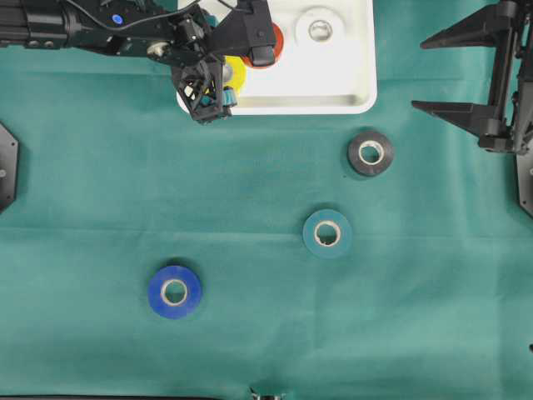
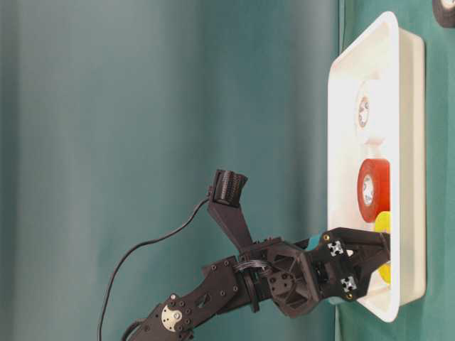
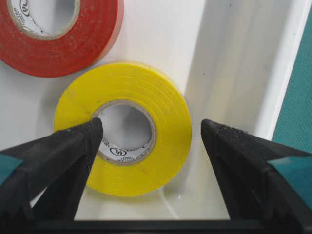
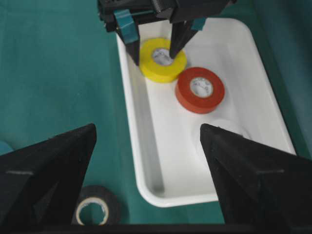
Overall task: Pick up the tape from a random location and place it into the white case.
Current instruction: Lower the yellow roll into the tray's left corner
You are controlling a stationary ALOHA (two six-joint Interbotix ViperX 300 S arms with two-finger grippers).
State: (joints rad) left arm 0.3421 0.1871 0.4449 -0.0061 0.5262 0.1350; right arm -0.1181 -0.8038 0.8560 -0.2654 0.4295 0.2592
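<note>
A yellow tape roll [image 3: 165, 126] lies flat on the floor of the white case [image 3: 273, 73], near its corner. My left gripper [image 3: 151, 126] stands open over it. One finger [image 3: 73, 146] reaches into the roll's core and the other [image 3: 229, 151] hangs outside the roll, apart from it. From above, the left gripper [image 1: 218, 87] covers most of the yellow tape [image 1: 236, 73] at the case's [image 1: 333, 107] left end. My right gripper [image 1: 420, 73] is open and holds nothing, off to the right of the case.
A red roll [image 1: 279, 42] and a white roll [image 1: 304, 25] also lie in the case. On the green cloth are a black roll [image 1: 358, 162], a teal roll [image 1: 312, 237] and a blue roll [image 1: 158, 296].
</note>
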